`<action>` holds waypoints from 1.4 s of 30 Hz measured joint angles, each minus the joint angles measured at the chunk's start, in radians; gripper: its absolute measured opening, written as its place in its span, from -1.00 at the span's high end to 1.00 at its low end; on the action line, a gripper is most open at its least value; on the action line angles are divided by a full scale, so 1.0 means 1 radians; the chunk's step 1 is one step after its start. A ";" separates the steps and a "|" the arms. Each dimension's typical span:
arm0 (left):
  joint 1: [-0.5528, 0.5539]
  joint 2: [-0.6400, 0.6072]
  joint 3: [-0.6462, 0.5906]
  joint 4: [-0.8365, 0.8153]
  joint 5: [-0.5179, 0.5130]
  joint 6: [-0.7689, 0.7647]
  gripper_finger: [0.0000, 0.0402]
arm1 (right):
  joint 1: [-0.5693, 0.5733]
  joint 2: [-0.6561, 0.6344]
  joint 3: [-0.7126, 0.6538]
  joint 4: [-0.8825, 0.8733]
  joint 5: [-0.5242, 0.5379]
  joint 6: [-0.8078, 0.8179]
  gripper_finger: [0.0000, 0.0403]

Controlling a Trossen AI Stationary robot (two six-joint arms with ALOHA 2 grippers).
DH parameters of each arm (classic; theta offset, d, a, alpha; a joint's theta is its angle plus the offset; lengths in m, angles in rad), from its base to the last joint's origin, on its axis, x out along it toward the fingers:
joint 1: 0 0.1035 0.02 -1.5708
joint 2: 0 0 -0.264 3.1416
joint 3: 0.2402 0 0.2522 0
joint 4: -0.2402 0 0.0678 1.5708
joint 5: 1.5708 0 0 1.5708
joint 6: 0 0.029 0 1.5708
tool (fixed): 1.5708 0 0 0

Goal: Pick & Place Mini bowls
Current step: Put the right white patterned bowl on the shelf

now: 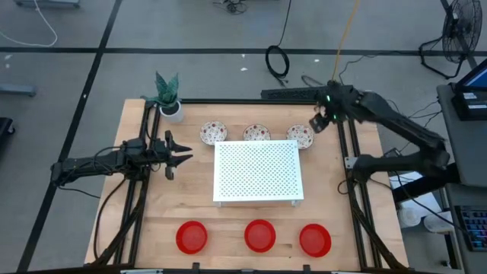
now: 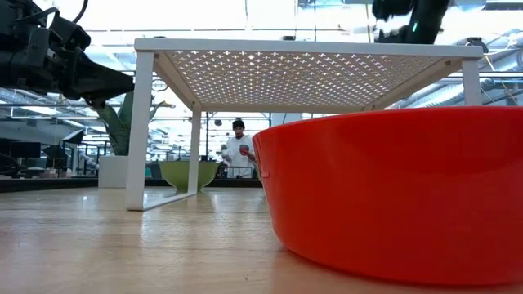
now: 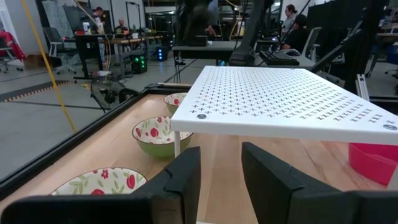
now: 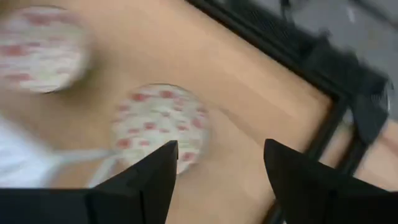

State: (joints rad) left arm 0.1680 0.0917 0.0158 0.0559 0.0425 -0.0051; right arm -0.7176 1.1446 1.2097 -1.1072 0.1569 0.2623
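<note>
Speckled bowl [image 4: 160,127] seemingly below spread right gripper [image 4: 217,168] (untouched)

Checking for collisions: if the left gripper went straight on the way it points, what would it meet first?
Probably the white perforated rectangular board: the open left gripper points at its near edge, seemingly just under the top, so it might pass beneath instead.

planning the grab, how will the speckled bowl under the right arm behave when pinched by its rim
The small round white red-speckled bowl looks rigid, so probably no flexing. Its glossy curved wall may slip between the fingers. Shallow and wide, it seems unlikely to roll but might tilt.
</note>
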 joint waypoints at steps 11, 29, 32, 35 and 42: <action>0.000 0.000 0.000 0.000 0.000 0.000 0.40 | -0.195 0.194 -0.154 0.152 -0.214 -0.017 -0.12; 0.000 0.000 0.000 0.000 0.000 0.000 0.40 | -0.137 0.240 -0.363 0.352 -0.264 0.003 -0.12; 0.000 0.000 0.000 0.000 0.000 0.000 0.40 | -0.137 0.240 -0.374 0.386 -0.264 0.003 -0.12; 0.000 0.000 0.000 0.000 0.000 0.000 0.40 | -0.137 0.239 -0.389 0.419 -0.264 0.008 -0.12; 0.000 0.000 0.000 0.000 0.000 0.000 0.40 | -0.137 0.239 -0.418 0.445 -0.264 0.006 0.09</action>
State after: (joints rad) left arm 0.1678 0.0917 0.0158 0.0559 0.0425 -0.0050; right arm -0.8543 1.3838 0.7914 -0.6626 -0.1070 0.2687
